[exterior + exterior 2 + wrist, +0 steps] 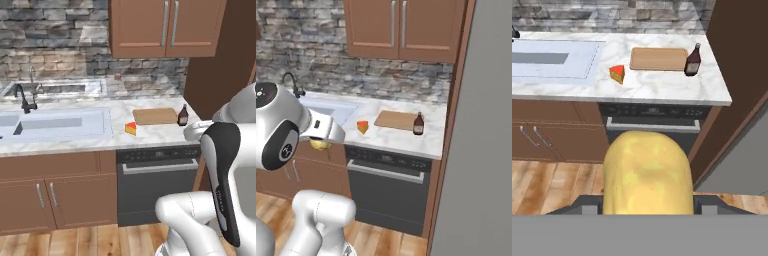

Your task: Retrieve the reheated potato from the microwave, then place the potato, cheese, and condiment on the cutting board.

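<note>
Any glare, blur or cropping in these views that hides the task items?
Left base view: soft, even light; cheese and condiment small but legible. Right base view: tool shades the potato. Hand view: potato looms close, bottom edge cropped; cutting board sharp.

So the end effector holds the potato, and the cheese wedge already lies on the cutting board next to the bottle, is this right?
Not quite. The cheese lies on the marble counter beside the cutting board, not on it, as the hand view shows. The rest holds: the end effector holds the potato, and the bottle stands next to the board.
</note>
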Robot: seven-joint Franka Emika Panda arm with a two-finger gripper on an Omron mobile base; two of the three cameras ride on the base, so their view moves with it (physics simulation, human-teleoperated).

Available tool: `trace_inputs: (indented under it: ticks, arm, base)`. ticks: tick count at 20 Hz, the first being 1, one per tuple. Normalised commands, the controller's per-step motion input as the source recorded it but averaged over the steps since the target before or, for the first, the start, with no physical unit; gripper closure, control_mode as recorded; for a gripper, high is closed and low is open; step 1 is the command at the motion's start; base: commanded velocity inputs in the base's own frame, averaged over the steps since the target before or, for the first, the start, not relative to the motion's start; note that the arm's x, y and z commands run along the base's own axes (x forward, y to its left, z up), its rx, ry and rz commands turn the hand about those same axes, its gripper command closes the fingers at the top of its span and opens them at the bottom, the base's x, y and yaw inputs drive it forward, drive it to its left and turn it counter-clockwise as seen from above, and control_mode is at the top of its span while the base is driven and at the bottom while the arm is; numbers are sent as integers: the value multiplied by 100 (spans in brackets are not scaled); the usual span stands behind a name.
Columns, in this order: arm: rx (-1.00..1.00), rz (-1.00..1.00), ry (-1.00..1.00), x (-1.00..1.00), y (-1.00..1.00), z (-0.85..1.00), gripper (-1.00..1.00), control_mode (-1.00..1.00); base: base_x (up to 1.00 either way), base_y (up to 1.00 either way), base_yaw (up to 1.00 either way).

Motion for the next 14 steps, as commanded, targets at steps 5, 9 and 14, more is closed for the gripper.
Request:
trace_inputs:
  ticks: [5,9,14]
  arm:
    - [0,0,0,0,0,0,100,100]
    - [0,0,0,0,0,0,100,100]
    - [0,0,0,0,0,0,100,100]
  base:
    - [61,34,0]
    - [49,18,-11]
    - [50,25,-29]
